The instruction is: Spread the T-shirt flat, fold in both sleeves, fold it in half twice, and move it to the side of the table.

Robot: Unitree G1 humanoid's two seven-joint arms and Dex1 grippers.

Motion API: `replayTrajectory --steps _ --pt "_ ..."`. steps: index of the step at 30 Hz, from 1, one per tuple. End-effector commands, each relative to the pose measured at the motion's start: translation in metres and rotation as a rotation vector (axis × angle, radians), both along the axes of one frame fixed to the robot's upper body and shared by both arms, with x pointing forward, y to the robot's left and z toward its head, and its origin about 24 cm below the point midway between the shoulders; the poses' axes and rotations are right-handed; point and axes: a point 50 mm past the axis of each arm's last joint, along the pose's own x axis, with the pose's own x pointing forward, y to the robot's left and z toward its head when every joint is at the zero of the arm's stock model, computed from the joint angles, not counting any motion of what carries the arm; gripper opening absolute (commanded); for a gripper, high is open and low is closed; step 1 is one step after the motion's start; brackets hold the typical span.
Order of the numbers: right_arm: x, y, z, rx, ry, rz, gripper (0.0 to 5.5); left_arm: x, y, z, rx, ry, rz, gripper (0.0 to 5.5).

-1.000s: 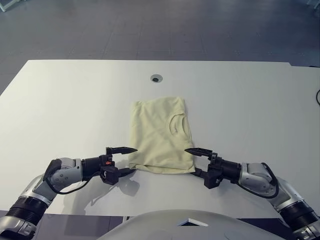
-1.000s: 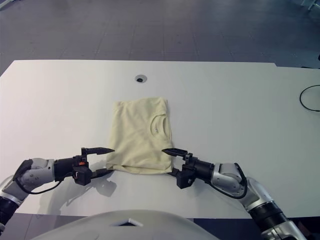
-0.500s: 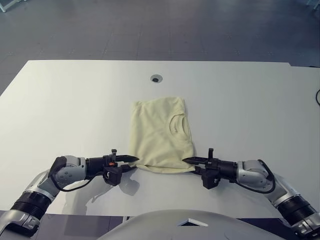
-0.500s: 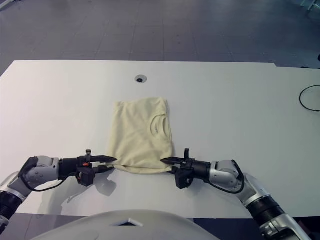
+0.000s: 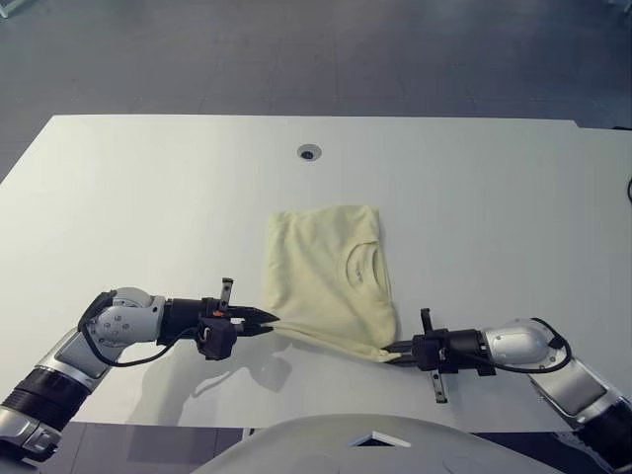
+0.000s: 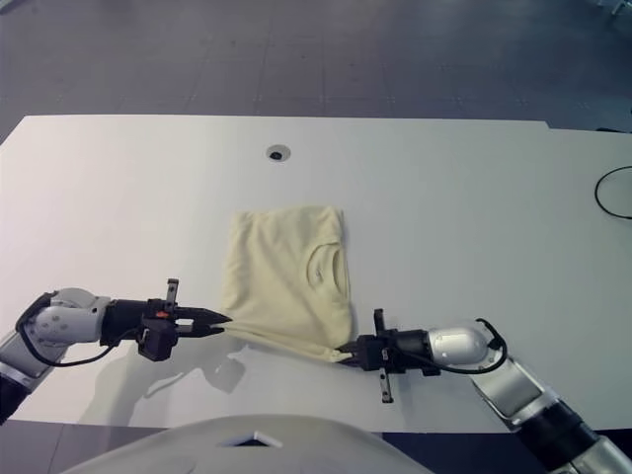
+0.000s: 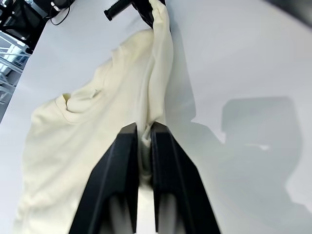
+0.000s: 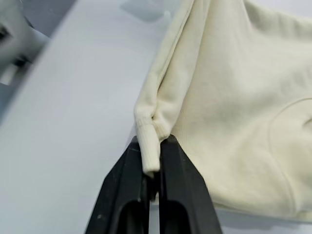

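A pale yellow T-shirt, folded into a narrow rectangle with the collar showing, lies mid-table on the white table. My left gripper is shut on its near left corner, the cloth pinched between the black fingers. My right gripper is shut on the near right corner, with a fold of T-shirt hem clamped at the fingertips. The near edge hangs taut between the two grippers, slightly off the table, slanting down toward the right one. The far part of the shirt still rests flat.
A round cable hole sits in the table beyond the shirt. A black cable loop lies at the far right edge. Both arms lie low along the table's near edge, and wide bare table surface extends to either side.
Both grippers closed on the shirt's near corners and lifted that edge. The shirt shifted slightly right and toward me. The right gripper drew back toward the near edge.
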Motion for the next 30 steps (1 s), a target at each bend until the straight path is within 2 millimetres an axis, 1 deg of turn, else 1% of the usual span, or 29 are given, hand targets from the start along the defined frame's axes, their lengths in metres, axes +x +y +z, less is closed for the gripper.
replayTrajectory --steps 1,5,8,11,14,16,18,20,23,27,30 --pt "0.0 -0.003 0.027 0.008 0.089 -0.02 0.02 -0.014 0.003 0.014 0.073 0.064 -0.044 0.17" --pt "-0.002 -0.004 0.051 0.036 0.196 -0.019 0.02 -0.027 0.003 0.034 0.092 0.149 -0.065 0.17" --pt "-0.003 -0.002 0.067 0.076 0.255 -0.019 0.02 -0.024 0.004 0.043 0.122 0.133 -0.084 0.17" --pt "-0.002 0.001 0.079 0.108 0.292 -0.021 0.02 -0.022 0.002 0.05 0.122 0.132 -0.088 0.17" --pt "0.009 0.003 0.092 0.151 0.289 -0.05 0.02 -0.015 0.002 0.059 0.098 0.158 -0.059 0.17" --pt "0.022 0.004 0.098 0.17 0.26 -0.081 0.02 -0.006 0.004 0.065 0.079 0.166 -0.031 0.17" --pt "0.036 0.005 0.099 0.155 0.217 -0.097 0.02 0.006 0.008 0.069 0.083 0.182 -0.005 0.17" --pt "0.051 0.004 0.097 0.136 0.182 -0.11 0.02 0.021 0.012 0.071 0.081 0.207 0.022 0.17" --pt "0.077 0.006 0.091 0.107 0.126 -0.121 0.02 0.043 0.017 0.066 0.092 0.29 0.071 0.17" --pt "0.107 0.01 0.083 0.084 0.067 -0.134 0.02 0.071 0.009 0.059 0.064 0.386 0.096 0.17" --pt "0.124 0.013 0.077 0.075 0.042 -0.144 0.02 0.09 0.003 0.056 0.064 0.429 0.103 0.17"
